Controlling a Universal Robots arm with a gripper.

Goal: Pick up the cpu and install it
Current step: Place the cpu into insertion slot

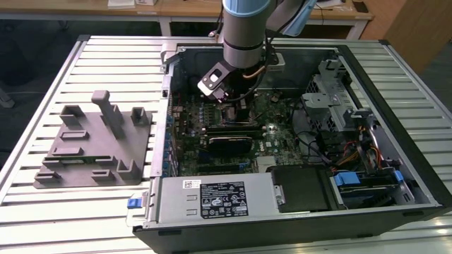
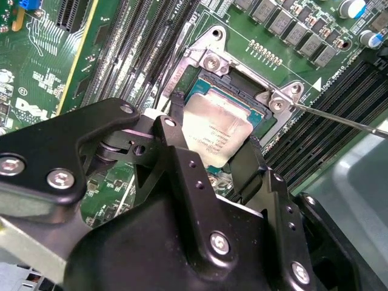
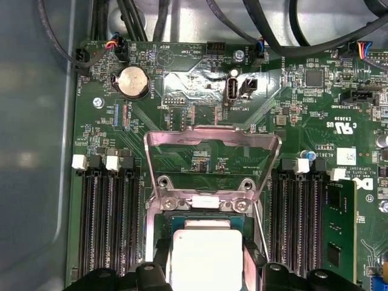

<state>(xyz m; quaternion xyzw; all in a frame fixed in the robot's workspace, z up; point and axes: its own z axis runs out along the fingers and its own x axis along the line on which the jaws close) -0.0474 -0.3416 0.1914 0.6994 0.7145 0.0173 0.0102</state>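
One grey fixture tray [image 1: 88, 143] sits at the exterior view's left. To its right, inside the open case [image 1: 304, 48], the gripper [image 2: 212, 148] is closed on two opposite edges of the cpu [image 2: 215, 130] at the socket [image 2: 239, 82]. Whether the cpu is seated is unclear. It is likely light, stiff, slick-topped and fragile underneath, so hold it by the edges only.

Exterior view is up high and well back, tilted down over the slatted surface [image 1: 71, 222] into the open computer case [image 1: 282, 235]. First wrist view hovers near, square-on above the motherboard [image 3: 200, 79]. Second wrist view sits nearer, slanted past the end effector [image 2: 212, 140]. Both wrist views share the socket [image 3: 206, 203] and cpu [image 2: 215, 130].
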